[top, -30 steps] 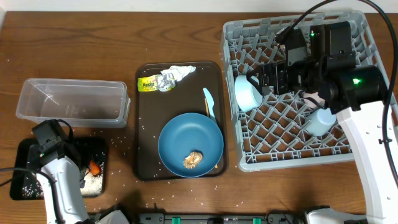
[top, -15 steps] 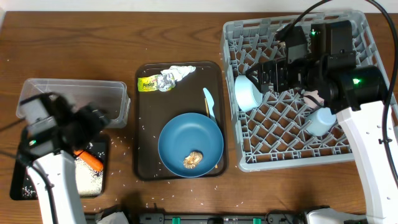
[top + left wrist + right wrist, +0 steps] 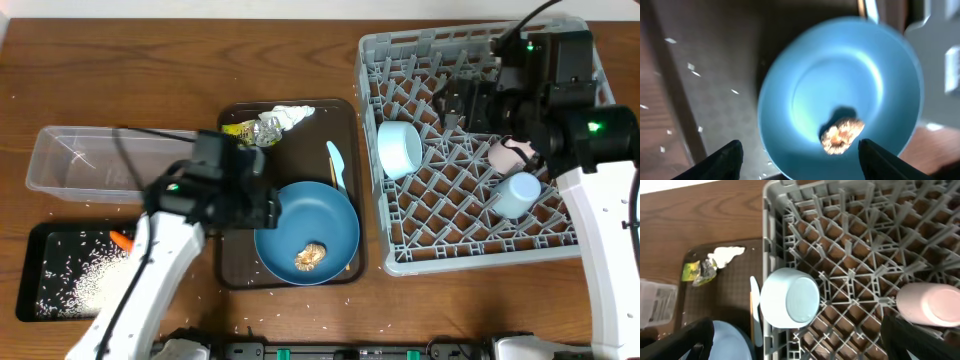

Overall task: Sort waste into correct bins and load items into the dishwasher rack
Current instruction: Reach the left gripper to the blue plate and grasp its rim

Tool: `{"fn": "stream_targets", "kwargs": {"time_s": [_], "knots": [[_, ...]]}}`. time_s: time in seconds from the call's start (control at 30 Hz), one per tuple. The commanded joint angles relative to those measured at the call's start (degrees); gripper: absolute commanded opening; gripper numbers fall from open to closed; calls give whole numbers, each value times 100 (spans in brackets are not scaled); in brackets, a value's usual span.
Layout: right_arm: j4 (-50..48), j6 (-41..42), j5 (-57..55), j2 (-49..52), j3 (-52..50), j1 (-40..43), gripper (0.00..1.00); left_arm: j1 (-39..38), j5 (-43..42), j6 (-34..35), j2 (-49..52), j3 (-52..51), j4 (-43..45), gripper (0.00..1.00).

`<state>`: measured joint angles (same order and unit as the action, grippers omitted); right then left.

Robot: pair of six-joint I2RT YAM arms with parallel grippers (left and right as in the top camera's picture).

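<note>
My left gripper (image 3: 264,206) (image 3: 800,146) is open and empty, hovering over the left rim of the large blue plate (image 3: 306,228) (image 3: 840,95). The plate holds the brown food lump (image 3: 309,256) (image 3: 841,136). My right gripper (image 3: 455,105) (image 3: 797,325) is open and empty above the grey rack (image 3: 570,245) (image 3: 865,210). In the rack are the pale blue bowl (image 3: 399,149) (image 3: 790,298), pink cup (image 3: 510,152) (image 3: 930,303) and blue cup (image 3: 516,194). The carrot (image 3: 120,240) and rice (image 3: 85,282) lie in the black bin (image 3: 30,300). The clear tub (image 3: 115,160) stands behind it.
The brown serving tray (image 3: 235,250) carries the plate, the yellow-silver wrapper (image 3: 246,130) (image 3: 699,270), the white napkin (image 3: 291,115) (image 3: 725,255), the pale blue knife (image 3: 337,164) (image 3: 755,305) and chopsticks (image 3: 751,317). Rice grains are scattered on the wooden table around the bins.
My left arm swung right from the black bin to over the blue plate, leaving the carrot in the bin. My right gripper drew back from the bowl toward the rack's far side.
</note>
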<state>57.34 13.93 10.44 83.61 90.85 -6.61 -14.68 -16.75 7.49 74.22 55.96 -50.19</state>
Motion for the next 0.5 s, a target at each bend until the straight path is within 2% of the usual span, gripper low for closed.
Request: {"fn": "stream_targets", "kwargs": {"time_s": [0.0,0.23,0.47], "knots": [[37,122,-83,-101,-2,70,99,-286,234,9,273,52,-17,73],[28,105,-254,-101,-2,70,99,-1058,-752,-308,428,52,448,70],[31,103,-254,-101,-2,70,99,-2323,-461,-758,568,52,713,69]]}}
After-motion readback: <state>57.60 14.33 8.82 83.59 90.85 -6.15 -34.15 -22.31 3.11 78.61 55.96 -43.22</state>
